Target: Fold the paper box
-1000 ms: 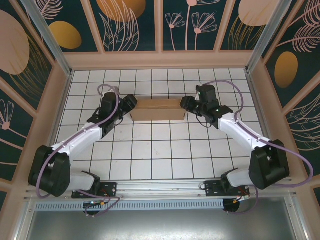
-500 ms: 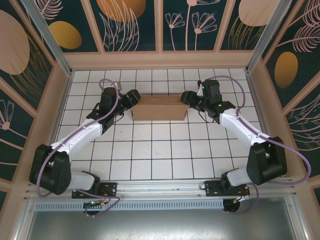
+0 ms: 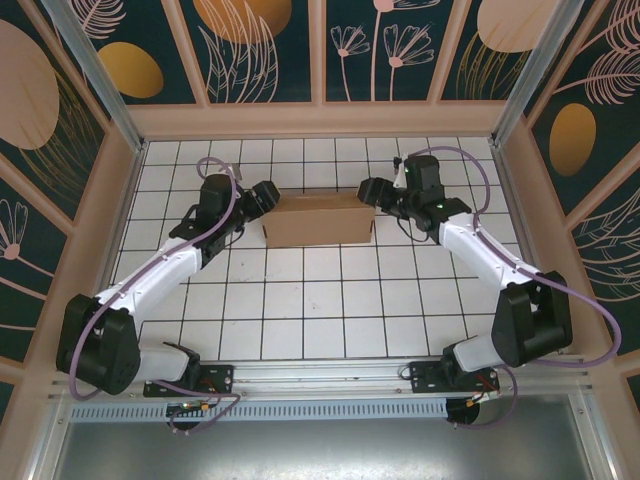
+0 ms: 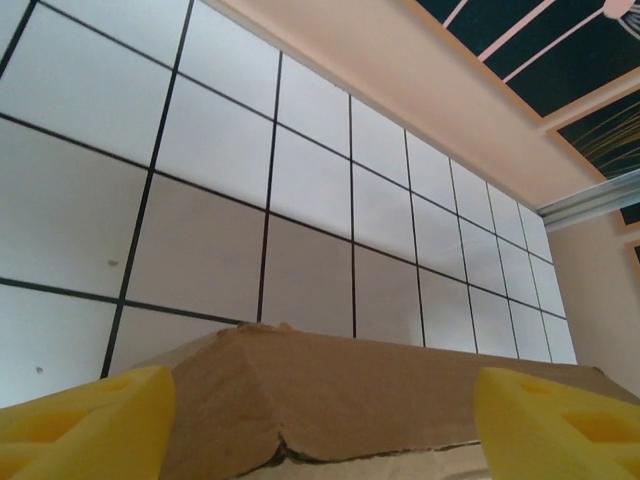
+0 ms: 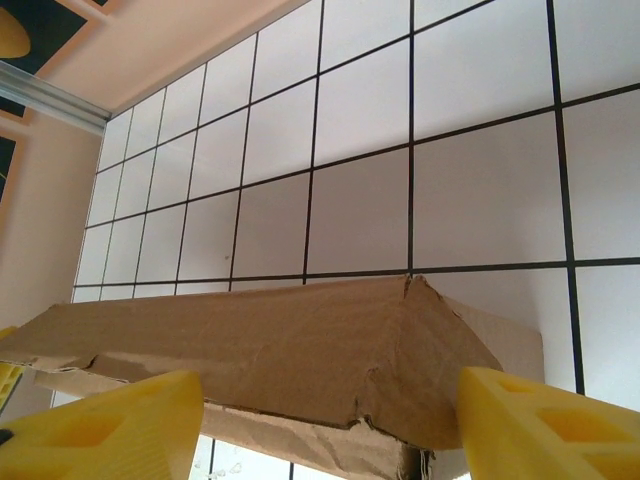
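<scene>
Box (image 3: 318, 220) between left claw (image 3: 264, 197), right claw (image 3: 368, 191)

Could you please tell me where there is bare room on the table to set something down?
The widest bare patch is the tiles between the box and the arm bases. A narrower strip lies between the box and the back wall. Crowded at both box ends, where the left gripper and right gripper stand open.
</scene>
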Available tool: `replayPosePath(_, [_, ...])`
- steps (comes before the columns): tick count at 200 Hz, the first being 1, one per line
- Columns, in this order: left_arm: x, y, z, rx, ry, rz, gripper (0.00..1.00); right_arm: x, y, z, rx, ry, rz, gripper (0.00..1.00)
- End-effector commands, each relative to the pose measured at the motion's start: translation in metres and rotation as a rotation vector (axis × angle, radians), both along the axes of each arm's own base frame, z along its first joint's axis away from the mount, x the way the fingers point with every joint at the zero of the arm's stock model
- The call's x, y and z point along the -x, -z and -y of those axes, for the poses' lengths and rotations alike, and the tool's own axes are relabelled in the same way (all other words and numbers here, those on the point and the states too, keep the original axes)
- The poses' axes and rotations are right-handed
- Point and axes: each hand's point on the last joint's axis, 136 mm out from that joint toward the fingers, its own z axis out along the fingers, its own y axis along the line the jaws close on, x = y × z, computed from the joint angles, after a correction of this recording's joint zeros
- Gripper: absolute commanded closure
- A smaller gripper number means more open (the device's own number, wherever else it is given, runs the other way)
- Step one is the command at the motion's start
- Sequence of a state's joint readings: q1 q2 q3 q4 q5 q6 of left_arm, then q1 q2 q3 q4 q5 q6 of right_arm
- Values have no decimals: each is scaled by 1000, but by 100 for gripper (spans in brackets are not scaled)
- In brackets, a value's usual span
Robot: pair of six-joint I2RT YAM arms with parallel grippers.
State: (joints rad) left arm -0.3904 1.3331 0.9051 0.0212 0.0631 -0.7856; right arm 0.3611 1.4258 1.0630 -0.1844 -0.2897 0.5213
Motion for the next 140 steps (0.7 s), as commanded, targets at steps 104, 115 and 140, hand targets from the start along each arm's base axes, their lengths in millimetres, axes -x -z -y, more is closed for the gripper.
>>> replayPosePath(104, [36, -132, -5, -599, 330, 682, 40, 44, -152, 0, 229, -299, 864, 63])
replayPosePath(115, [35, -123, -8, -663, 345, 684, 41, 49, -151, -3, 306, -362, 974, 62])
replayPosePath(140, [39, -95, -5, -733, 451, 701, 34, 62, -126, -8, 489, -545, 1166, 62])
